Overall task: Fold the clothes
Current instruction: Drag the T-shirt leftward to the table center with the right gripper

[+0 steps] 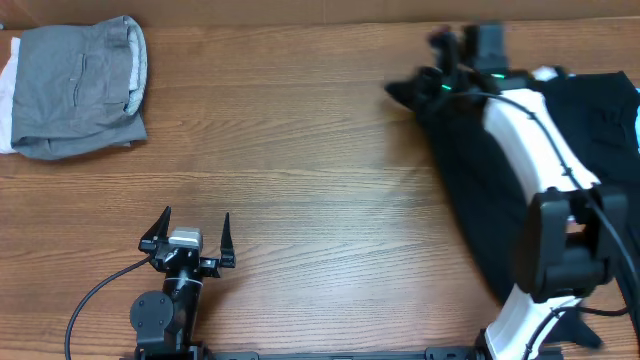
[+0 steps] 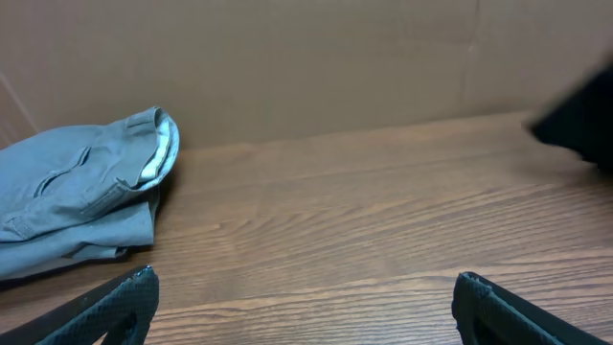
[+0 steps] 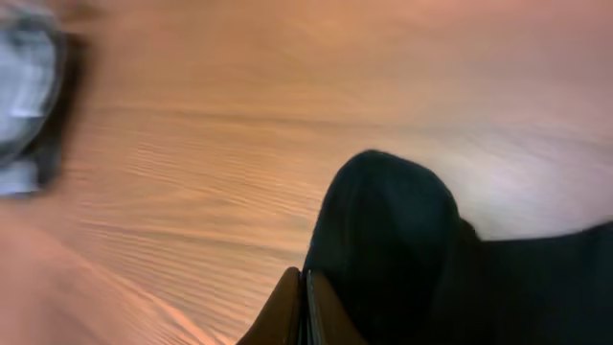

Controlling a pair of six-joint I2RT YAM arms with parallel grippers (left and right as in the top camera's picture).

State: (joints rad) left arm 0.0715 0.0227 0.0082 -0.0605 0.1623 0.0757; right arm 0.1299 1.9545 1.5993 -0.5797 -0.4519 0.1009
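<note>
Closest to the robot's base, the left gripper (image 1: 196, 214) sits well above the wooden table (image 1: 330, 200), on the near left side. Its two fingers are spread wide apart and there's nothing between them, just bare wood in the left wrist view.

Over on the right, the right arm (image 1: 540, 140) reaches from the near edge toward the far side, passing right over the black garment (image 1: 470, 170). That garment is spread loosely along the right side of the table, with one corner poking out to the left at the far end.

The right gripper (image 3: 304, 287) is at that far corner. In its wrist view the fingers are pressed together down to a thin line, with the black cloth bunched up right at the tips, so it looks pinched between them. That view is pretty blurry though.

Far left corner: a folded grey garment (image 1: 80, 90), well apart from the black one, lying on something white (image 1: 8, 90) that peeks out at its left edge. Behind it is a cardboard wall (image 2: 306, 67).
</note>
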